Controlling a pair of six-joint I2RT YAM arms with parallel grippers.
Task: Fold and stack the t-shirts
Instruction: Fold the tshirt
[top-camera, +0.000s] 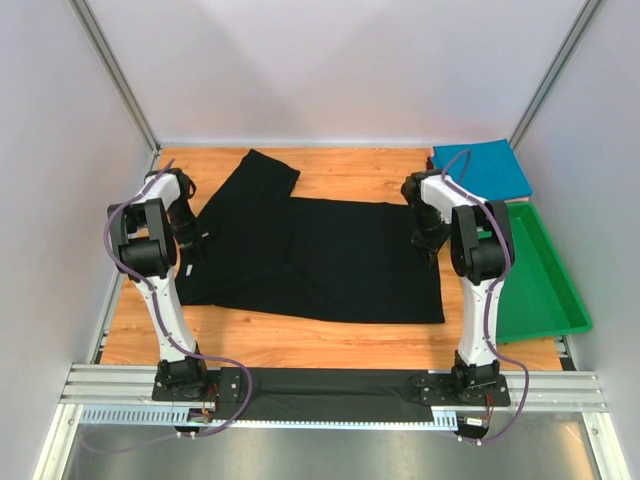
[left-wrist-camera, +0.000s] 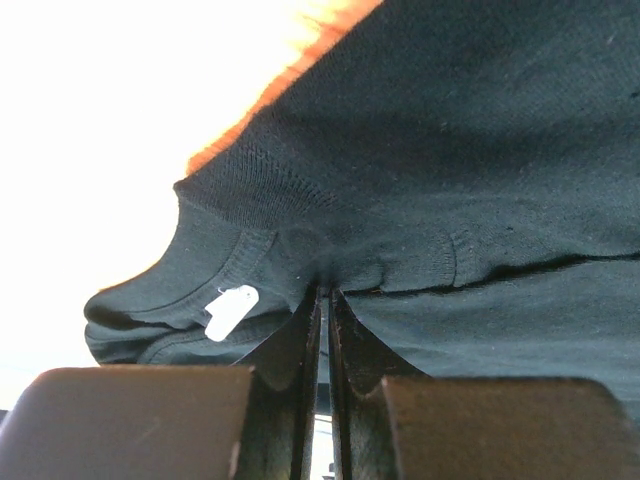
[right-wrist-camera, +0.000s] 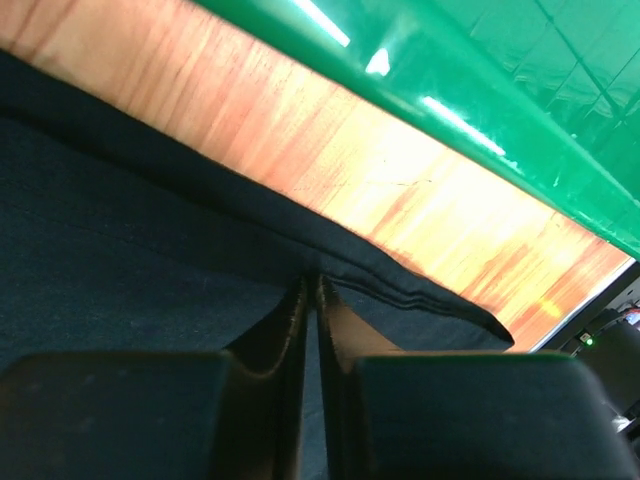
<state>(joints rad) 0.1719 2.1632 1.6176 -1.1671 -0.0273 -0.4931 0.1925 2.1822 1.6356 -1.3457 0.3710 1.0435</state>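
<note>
Wooden table (top-camera: 300, 338); we see black t-shirt (top-camera: 330, 260) flat, left of green tray (top-camera: 545, 290); left gripper (left-wrist-camera: 325, 292) pinching collar (left-wrist-camera: 250, 190), far from tray; right gripper (right-wrist-camera: 311, 282) clamping hem (right-wrist-camera: 200, 190) beside tray; teal-blue t-shirt (top-camera: 482, 168) behind tray.

This is a robotics lab test cell, not a home or shop. Plain white panels (top-camera: 330, 60) wall it in at the back and both sides, held by bare metal posts (top-camera: 115, 75) in the upper corners. One robot arm (top-camera: 165, 300) at lower left and another (top-camera: 480, 310) at lower right, trailing cables (top-camera: 225, 360), are bolted to a slotted metal rail (top-camera: 110, 385) along the bottom edge. They face a wooden table (top-camera: 300, 342) with a black t-shirt (top-camera: 330, 260) spread in the middle.
</note>
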